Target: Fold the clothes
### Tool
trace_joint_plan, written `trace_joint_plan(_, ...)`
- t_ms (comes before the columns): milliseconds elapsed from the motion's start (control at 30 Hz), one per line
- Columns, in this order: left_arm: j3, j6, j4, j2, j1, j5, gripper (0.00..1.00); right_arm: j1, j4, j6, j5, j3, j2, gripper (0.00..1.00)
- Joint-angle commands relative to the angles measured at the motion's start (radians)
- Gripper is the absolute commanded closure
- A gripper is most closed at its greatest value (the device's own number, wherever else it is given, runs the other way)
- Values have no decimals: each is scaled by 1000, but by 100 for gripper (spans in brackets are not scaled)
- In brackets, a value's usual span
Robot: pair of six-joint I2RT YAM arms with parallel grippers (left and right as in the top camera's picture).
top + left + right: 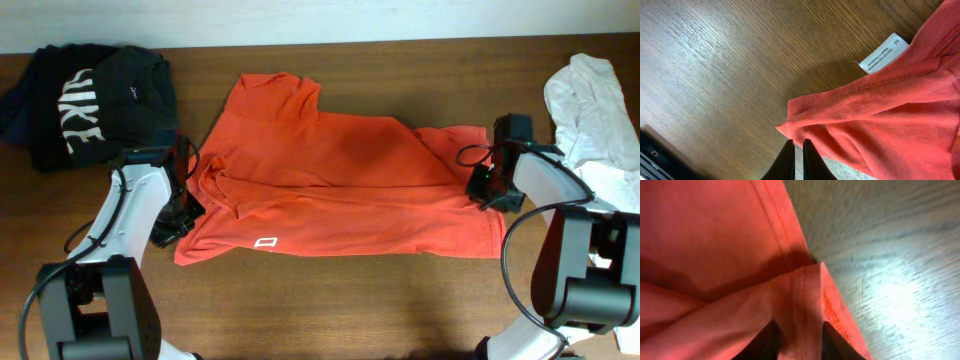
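An orange T-shirt (pixel 340 185) lies spread across the middle of the wooden table, with its top part folded over. My left gripper (pixel 183 215) is at the shirt's left edge. In the left wrist view its fingers (pixel 798 143) are shut with only a thin gap and nothing between them, and the tips are just below a corner of the orange cloth (pixel 880 115). My right gripper (pixel 486 190) is at the shirt's right edge. In the right wrist view its fingers (pixel 801 332) are closing on a raised fold of the orange hem (pixel 807 295).
A pile of black clothes with white lettering (pixel 90 90) lies at the back left. A crumpled white garment (pixel 595 110) lies at the right edge. The shirt's white care label (pixel 885 52) rests on the bare wooden table (pixel 730 65).
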Motion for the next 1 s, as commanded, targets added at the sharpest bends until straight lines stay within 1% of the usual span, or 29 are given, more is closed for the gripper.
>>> trace_joint_plan(0,-1,16,2,-7,3,-23,92,5,-5,-11,32,33,9,76)
trace_joint_plan(167,-1,16,6,-7,3,-26,91,5,34,-10,32,33,9,94)
trace_joint_plan(200,-1,16,19,-7,3,-26,88,5,60,-10,35,33,9,96)
trace_joint_plan(333,-2,16,76,-7,3,-26,87,5,177,-10,106,33,9,96)
trace_joint_plan(367,-4,16,90,-7,3,-26,86,5,198,-10,106,33,9,92)
trace_joint_plan(400,-4,16,100,-6,3,-26,84,5,208,-11,106,33,9,41)
trace_joint_plan(433,-4,16,105,-6,3,-26,83,5,209,-11,106,33,9,9)
trace_joint_plan(467,0,47,113,-8,3,-24,84,4,200,-10,107,41,9,1)
trace_joint_plan(500,22,114,101,-13,3,-15,89,3,164,-10,107,66,8,1)
trace_joint_plan(533,45,137,75,-24,3,-2,93,3,111,-10,106,108,8,1)
trace_joint_plan(567,73,139,42,-44,3,23,94,3,50,-10,106,158,8,1)
trace_joint_plan(600,99,196,30,-85,-11,99,92,4,-80,-10,89,267,8,1)
trace_joint_plan(633,102,254,34,-114,-40,232,71,4,-185,-10,20,354,8,1)
trace_joint_plan(667,102,278,31,-115,-66,338,47,5,-247,-10,-42,407,8,1)
trace_joint_plan(700,93,279,34,-109,-97,408,34,6,-269,-10,-100,429,8,1)
trace_joint_plan(733,82,276,48,-96,-140,446,23,6,-275,-10,-156,431,8,1)
trace_joint_plan(767,72,244,56,-76,-176,447,16,6,-276,-10,-188,423,9,1)
trace_joint_plan(833,70,225,92,-6,-229,438,16,6,-283,-10,-191,420,9,1)
trace_joint_plan(867,70,194,100,20,-230,426,16,6,-291,-10,-191,420,9,1)
trace_joint_plan(900,70,180,106,62,-214,401,16,6,-302,-10,-191,420,9,1)
trace_joint_plan(967,70,166,137,123,-139,398,16,6,-314,-11,-190,417,9,1)
